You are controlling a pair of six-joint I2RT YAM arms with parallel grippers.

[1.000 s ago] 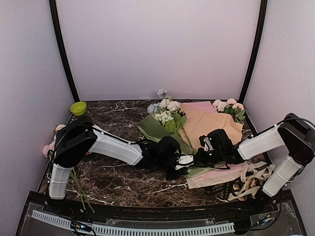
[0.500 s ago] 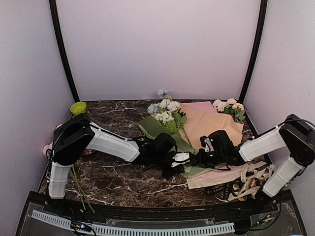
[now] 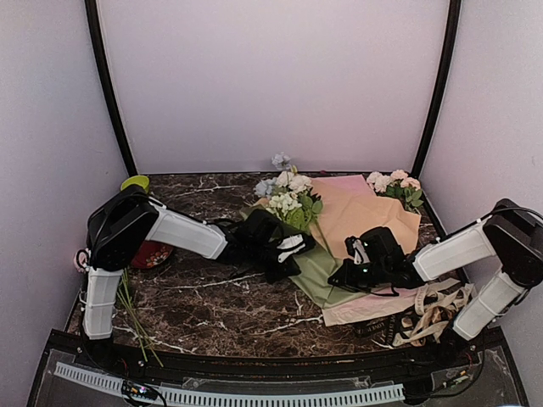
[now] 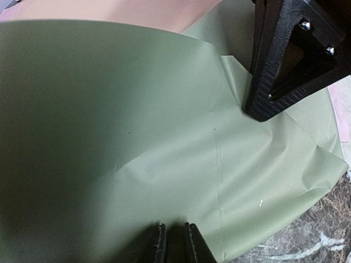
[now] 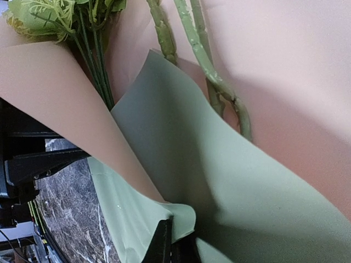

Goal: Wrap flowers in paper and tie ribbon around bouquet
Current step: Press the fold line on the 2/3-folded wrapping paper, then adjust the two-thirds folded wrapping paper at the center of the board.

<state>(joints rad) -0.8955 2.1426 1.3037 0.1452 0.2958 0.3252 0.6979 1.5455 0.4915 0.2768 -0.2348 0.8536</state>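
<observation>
The flowers, cream-white and pale blue with green leaves, lie at the back centre; their stems run onto the sage-green paper. My left gripper sits at the paper's left side, just in front of the flowers. Its jaws stand almost together, not yet gripping the sheet. My right gripper is shut on a curled corner of the paper; its black fingers show in the left wrist view. The black ribbon lies at the front right. No tied bouquet is in view.
A tan sheet and a pink sheet lie under and right of the green one. Pink-and-white blossoms sit at back right, a cream ribbon front right, a green bowl back left, loose stems front left.
My left gripper has moved back and left toward the flowers, uncovering more of the green sheet. The right gripper has stayed put on its corner.
</observation>
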